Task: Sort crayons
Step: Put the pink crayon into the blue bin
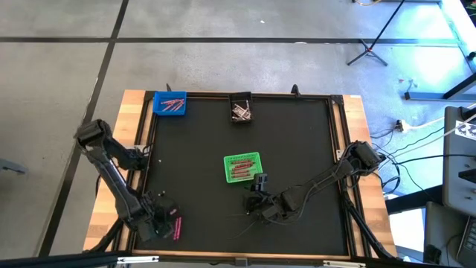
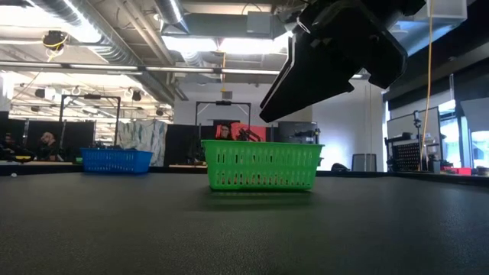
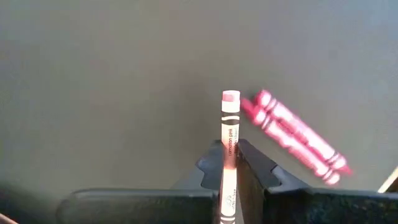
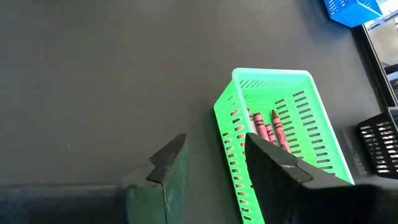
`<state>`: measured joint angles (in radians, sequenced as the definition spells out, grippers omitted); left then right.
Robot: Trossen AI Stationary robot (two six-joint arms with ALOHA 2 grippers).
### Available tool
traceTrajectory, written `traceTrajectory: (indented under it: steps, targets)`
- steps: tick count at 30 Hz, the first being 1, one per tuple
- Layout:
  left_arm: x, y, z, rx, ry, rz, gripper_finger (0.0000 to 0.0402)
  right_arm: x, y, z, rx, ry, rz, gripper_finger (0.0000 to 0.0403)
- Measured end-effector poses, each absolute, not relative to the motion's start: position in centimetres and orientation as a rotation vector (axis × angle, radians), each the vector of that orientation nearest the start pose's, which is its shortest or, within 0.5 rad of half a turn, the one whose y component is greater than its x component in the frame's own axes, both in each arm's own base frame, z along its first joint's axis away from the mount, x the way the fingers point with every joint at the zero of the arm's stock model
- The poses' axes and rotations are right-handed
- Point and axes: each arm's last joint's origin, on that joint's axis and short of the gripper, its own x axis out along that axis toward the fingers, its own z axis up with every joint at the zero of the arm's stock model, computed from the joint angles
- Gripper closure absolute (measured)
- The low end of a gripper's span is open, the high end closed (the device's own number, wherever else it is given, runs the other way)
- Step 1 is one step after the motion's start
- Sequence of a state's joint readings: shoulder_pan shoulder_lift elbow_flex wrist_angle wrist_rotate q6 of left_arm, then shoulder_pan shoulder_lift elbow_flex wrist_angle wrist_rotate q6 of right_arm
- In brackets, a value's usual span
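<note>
My left gripper point(image 1: 168, 220) point(image 3: 229, 149) stands over the mat's near left corner, shut on a pink crayon point(image 3: 230, 121). Two more pink-red crayons point(image 3: 292, 134) point(image 1: 177, 227) lie side by side on the mat just beside it. My right gripper point(image 1: 260, 195) point(image 4: 214, 158) hangs open at the near side of the green bin point(image 1: 242, 167) point(image 4: 280, 118), holding nothing. Several reddish crayons point(image 4: 267, 130) lie in that bin. The blue bin point(image 1: 170, 103) and the black bin point(image 1: 241, 109) at the far edge also hold crayons. My left gripper pinches the pink crayon between its two fingers by the labelled shaft point(image 3: 229, 158), toward its rear half. The crayon runs along the fingers, and its blunt end point(image 3: 231, 96) sticks out past the tips. The fingers come steeply from above. Whether that end touches the mat I cannot tell.
In the low view the green bin point(image 2: 261, 166) stands mid-table, the blue bin point(image 2: 116, 160) sits far off to the left, and my right arm point(image 2: 336, 46) hangs dark above. A raised frame point(image 1: 338, 149) borders the black mat. People sit in the room behind.
</note>
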<state>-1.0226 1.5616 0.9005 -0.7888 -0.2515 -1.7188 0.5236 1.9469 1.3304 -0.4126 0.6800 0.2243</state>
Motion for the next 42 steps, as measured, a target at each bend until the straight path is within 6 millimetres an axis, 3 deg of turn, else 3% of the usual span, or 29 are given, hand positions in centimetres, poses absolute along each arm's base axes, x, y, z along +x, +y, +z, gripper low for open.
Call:
traceTrajectory:
  steps: [9,13,19,26,34,39,42]
  targets:
    - [15.5,-17.7,21.8,-0.454,0.877,0.427,0.0386,35.0,18.1,17.8,-0.426,0.873,-0.203,0.0244]
    - [17.0,-15.0,23.1,-0.326,0.867,0.414,0.0386,34.5,17.7,17.9,-0.467,0.935,-0.190,0.0244]
    - [19.2,-9.0,24.5,-0.162,0.856,0.558,0.0386,34.0,15.7,18.2,-0.434,1.005,-0.177,0.0244]
    - [20.6,-0.9,25.2,-0.086,0.911,0.800,0.0386,31.9,12.6,16.4,-0.378,1.009,-0.234,0.0244]
    - [19.2,8.9,25.2,-0.111,1.017,1.100,0.0386,29.6,10.6,13.5,-0.326,0.971,-0.264,0.0244]
    - [17.8,13.1,25.5,-0.153,1.003,1.160,0.0386,29.4,10.0,12.6,-0.283,0.928,-0.286,0.0244]
    - [17.0,14.5,25.6,-0.180,1.000,1.158,0.0386,29.8,9.5,12.6,-0.282,0.903,-0.286,0.0244]
